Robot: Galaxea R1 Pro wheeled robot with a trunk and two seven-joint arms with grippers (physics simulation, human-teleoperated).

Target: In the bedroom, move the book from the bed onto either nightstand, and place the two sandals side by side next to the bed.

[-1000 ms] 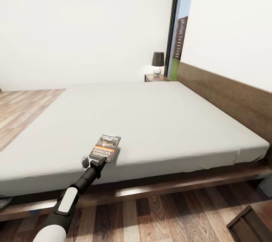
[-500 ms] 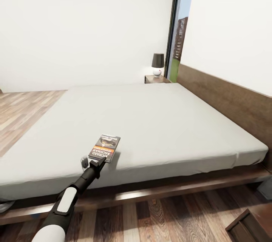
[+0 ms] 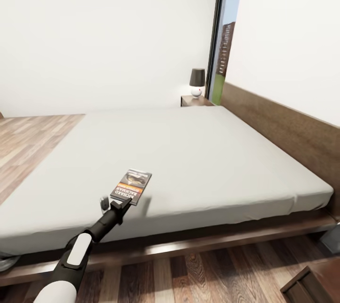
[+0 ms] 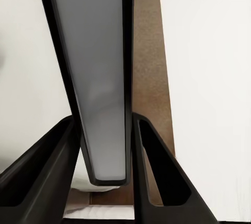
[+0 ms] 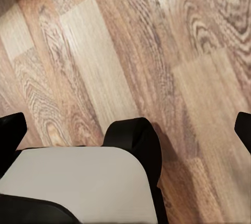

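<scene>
Left arm: extended forward toward the bed (image 3: 198, 151). Left gripper (image 3: 123, 203): fingers (image 4: 157, 177) clamped on the book (image 3: 131, 186), lifted above the mattress.

One book (image 3: 131, 186) shows, near the bed's front edge. There is one bed (image 3: 198, 151), with one headboard (image 3: 288, 128) along its right side. Two nightstands can be counted: one (image 3: 194, 100) at the far corner by the window, one (image 3: 314, 286) at the near right. One lamp (image 3: 197, 81) stands on the far nightstand. One window (image 3: 225, 38). One robot arm (image 3: 80, 251) reaches in from the near left.
</scene>
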